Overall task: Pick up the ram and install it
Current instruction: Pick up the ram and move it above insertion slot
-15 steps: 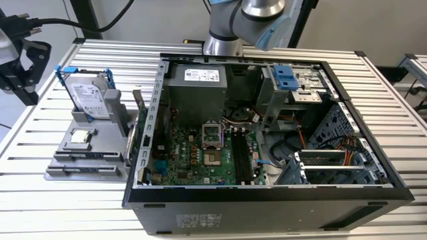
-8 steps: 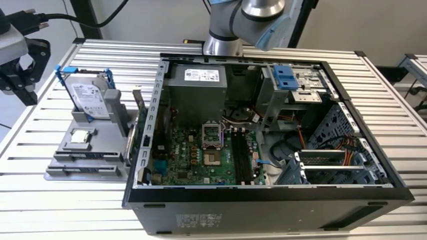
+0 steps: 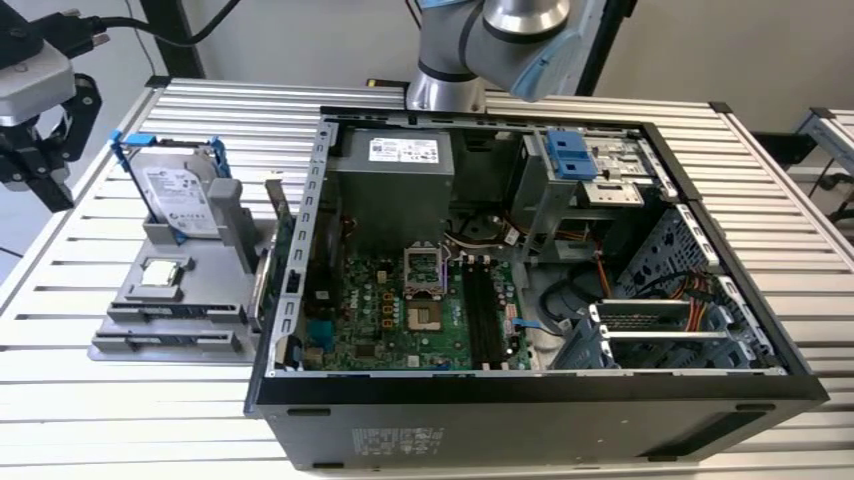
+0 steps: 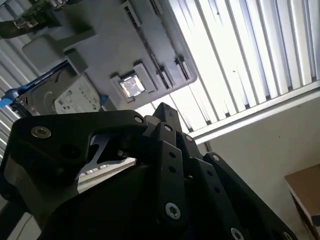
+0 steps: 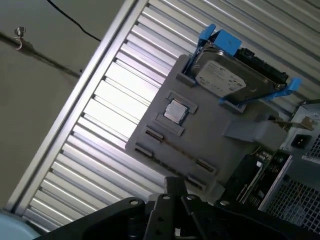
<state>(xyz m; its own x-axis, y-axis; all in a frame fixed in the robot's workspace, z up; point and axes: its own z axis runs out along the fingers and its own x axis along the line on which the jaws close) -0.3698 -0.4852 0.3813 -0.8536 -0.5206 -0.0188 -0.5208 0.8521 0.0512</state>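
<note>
Far left in the exterior view: end effector (image 3: pixel 40 185), black, raised over the edge of the slatted bench (image 3: pixel 120 420), apart from every part. Open or closed: cannot tell.

Just to its right and lower: grey holder (image 3: pixel 120 335), lying on the bench. At the holder's back, nearest the end effector: silver hard drive (image 3: pixel 174 190), upright in a blue frame. Lower, further from the end effector: small square processor (image 3: pixel 160 272), flat in its pocket.

Lower again, at the holder's front: ram (image 3: pixel 180 314), a long dark strip seated on edge in a slot, well apart from the end effector, untouched; chips and labels too small to tell.

At the holder's right edge: green expansion card (image 3: pixel 271 255), upright, just beside the case.

Further right, well away from the end effector: open computer case (image 3: pixel 534 400), motherboard (image 3: pixel 387 320) inside, long black memory slots (image 3: pixel 487 320) along the board's right side. Behind the case: arm base (image 3: pixel 461 60).
</note>
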